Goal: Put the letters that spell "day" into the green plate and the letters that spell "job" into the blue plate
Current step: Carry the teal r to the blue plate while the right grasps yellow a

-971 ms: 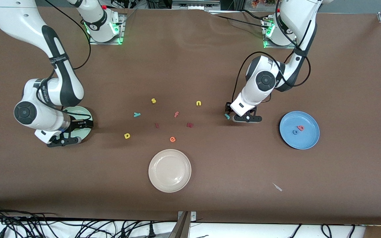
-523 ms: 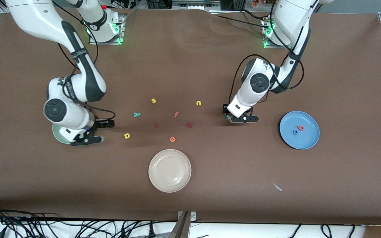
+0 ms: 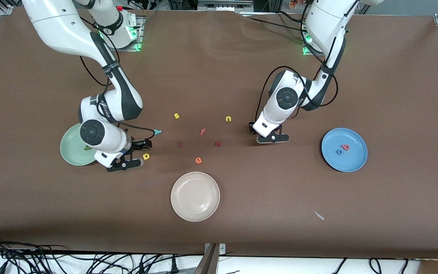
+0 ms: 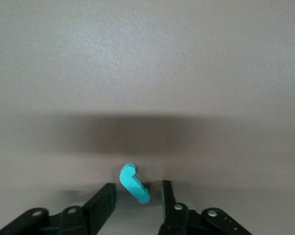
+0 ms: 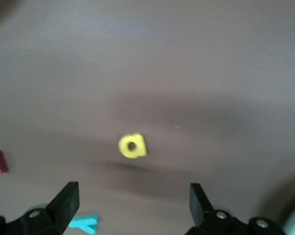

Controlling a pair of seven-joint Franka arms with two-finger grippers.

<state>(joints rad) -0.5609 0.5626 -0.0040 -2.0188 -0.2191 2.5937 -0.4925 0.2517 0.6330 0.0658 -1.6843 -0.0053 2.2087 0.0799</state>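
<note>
The teal j (image 4: 132, 182) lies on the table between the fingers of my left gripper (image 4: 137, 188), with a gap showing on each side; in the front view my left gripper (image 3: 261, 134) hides it. My right gripper (image 3: 140, 153) hangs open over the table beside the yellow a (image 3: 146, 156) and the teal y (image 3: 157, 132). Its wrist view shows the a (image 5: 132, 146) ahead of the fingers and the y (image 5: 83, 223) close to one finger. The green plate (image 3: 70, 152) holds the dark green d (image 3: 87, 148). On the blue plate (image 3: 352, 161) lie the o (image 3: 339, 152) and the b (image 3: 345, 147).
Loose letters lie mid-table: yellow s (image 3: 176, 116), yellow n (image 3: 228, 119), salmon f (image 3: 202, 132), orange e (image 3: 198, 160) and two dark red pieces (image 3: 180, 144) (image 3: 218, 144). A cream-white plate (image 3: 195, 196) stands nearer the front camera. A small scrap (image 3: 319, 215) lies near the front edge.
My right arm has swung from over the green plate to beside the a, uncovering the plate and the d. My left gripper's fingers have narrowed around the j.
</note>
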